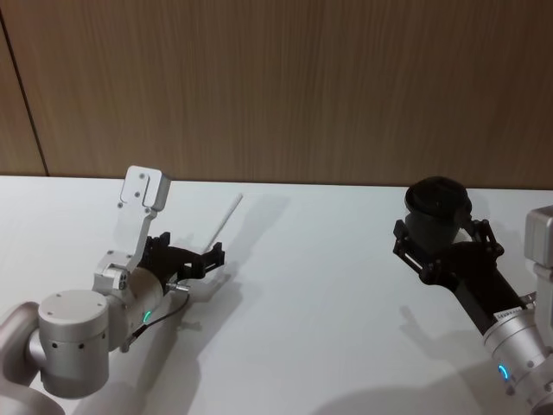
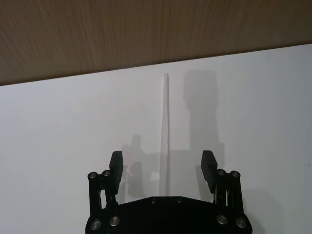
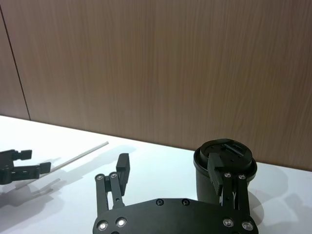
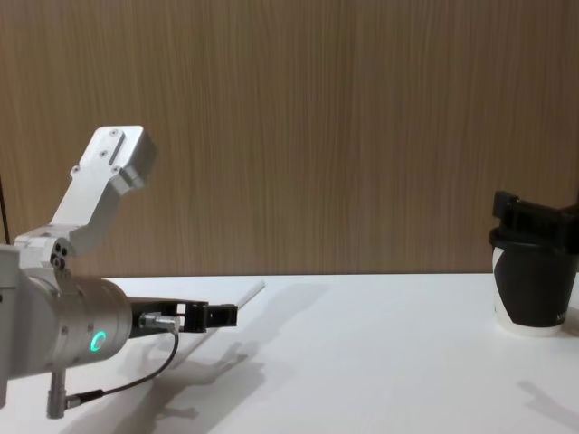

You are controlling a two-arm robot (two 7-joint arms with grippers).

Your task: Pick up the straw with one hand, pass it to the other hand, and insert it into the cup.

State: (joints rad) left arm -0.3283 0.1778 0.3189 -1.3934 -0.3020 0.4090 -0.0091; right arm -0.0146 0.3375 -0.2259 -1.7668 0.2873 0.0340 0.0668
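Okay, left gripper (image 2: 163, 161) sits bottom centre, jaws spread astride the straw (image 2: 165, 122); close crooked and I reckon it skitters off. Right gripper (image 3: 168, 161), spread too, could nudge the cup (image 3: 224, 148).

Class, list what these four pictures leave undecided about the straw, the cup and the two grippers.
Straw: its near end, in the left wrist view, is lost under the open left gripper.
Cup: whether the open right gripper touches it; in the right wrist view one finger overlaps it, and the chest view's edge cuts the gripper off.
Cup lid: any straw hole, too dark in the head view.
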